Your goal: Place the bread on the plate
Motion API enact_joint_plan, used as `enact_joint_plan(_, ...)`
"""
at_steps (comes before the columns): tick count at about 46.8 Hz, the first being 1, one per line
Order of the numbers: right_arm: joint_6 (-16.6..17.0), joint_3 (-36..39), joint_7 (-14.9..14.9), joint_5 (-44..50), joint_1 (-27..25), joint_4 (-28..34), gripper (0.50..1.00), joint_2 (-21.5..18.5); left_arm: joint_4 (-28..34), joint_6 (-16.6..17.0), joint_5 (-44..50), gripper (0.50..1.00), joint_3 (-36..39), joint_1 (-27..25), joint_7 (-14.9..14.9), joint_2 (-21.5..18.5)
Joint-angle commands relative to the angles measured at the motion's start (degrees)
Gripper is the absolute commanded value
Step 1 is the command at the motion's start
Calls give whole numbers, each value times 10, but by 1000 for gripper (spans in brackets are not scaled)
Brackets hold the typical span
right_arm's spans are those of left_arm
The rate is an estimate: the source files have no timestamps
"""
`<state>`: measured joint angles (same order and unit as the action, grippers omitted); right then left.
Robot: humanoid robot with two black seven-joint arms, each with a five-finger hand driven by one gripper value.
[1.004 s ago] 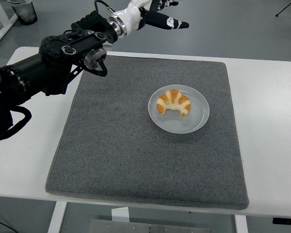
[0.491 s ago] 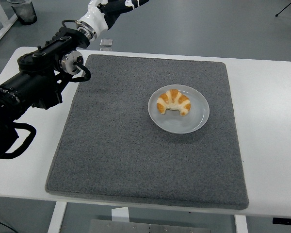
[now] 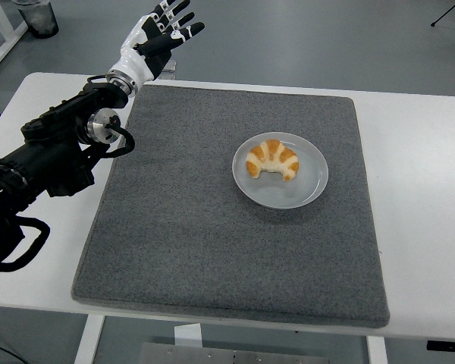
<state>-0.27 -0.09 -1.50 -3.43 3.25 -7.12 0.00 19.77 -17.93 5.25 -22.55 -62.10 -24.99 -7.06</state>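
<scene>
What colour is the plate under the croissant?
Pale grey, plain with no pattern; the plate holding the croissant shows best in the head view.

White table (image 3: 425,152) with a big grey felt mat (image 3: 189,227) covering most of the middle, running almost to the near edge. Bare strips of tabletop on the left and right.

Robotics laboratory. Indicators: a white table (image 3: 425,152) on metal legs, covered by a grey mat (image 3: 212,227); a bare grey floor (image 3: 326,38) beyond; another table's leg (image 3: 4,42) and a dark bin (image 3: 36,17) at upper left.
</scene>
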Motion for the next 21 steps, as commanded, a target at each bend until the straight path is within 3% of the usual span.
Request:
enact_joint_plan(1,0,0,0,0,0,0,952,0,1,0,1,988,0,7,2,0)
enact_joint_plan(21,0,1,2,0,-1,0,952,0,2,1,1,988,0,21,12,0)
